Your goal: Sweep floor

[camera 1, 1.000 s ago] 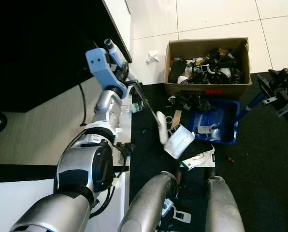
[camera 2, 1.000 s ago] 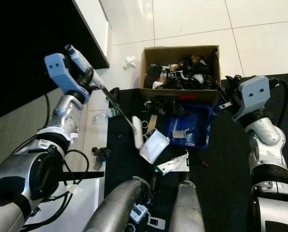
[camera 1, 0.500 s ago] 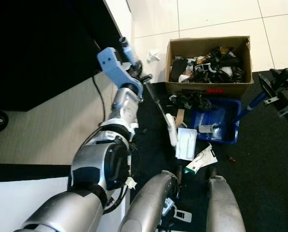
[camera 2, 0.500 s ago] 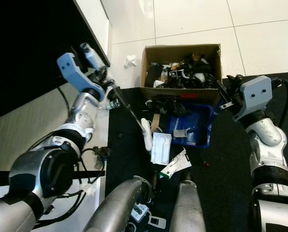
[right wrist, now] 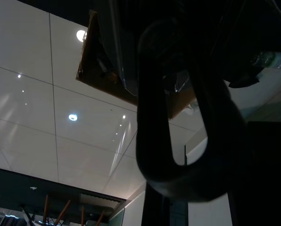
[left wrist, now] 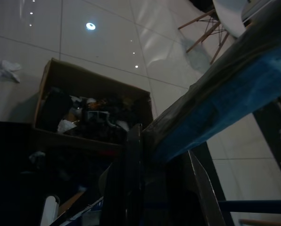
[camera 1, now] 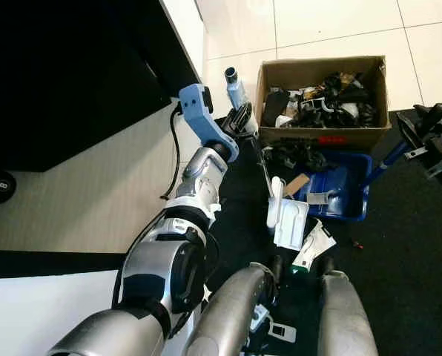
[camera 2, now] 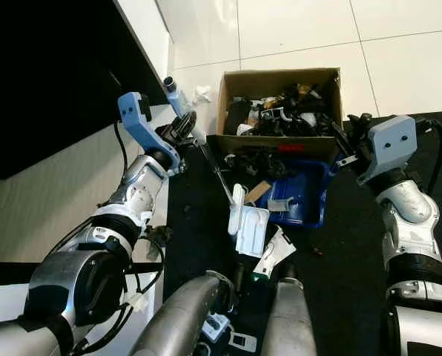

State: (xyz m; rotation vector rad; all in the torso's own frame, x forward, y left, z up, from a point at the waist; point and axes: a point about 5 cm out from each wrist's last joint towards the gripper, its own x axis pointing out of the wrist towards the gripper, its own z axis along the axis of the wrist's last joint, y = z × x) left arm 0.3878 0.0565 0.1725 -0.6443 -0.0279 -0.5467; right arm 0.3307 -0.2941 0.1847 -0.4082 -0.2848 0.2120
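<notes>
Nearest, beside the robot's legs, lay the white packet and a card on the black mat, pushed closer to the blue dustpan than half a second before, with the brush head now touching the packet. Farther out, left hand clamped on the brush's handle, swung rightward toward the cardboard box since a second ago; right hand closed around the dustpan's blue handle, unmoved. Beyond, crumpled paper on white floor tiles.
</notes>
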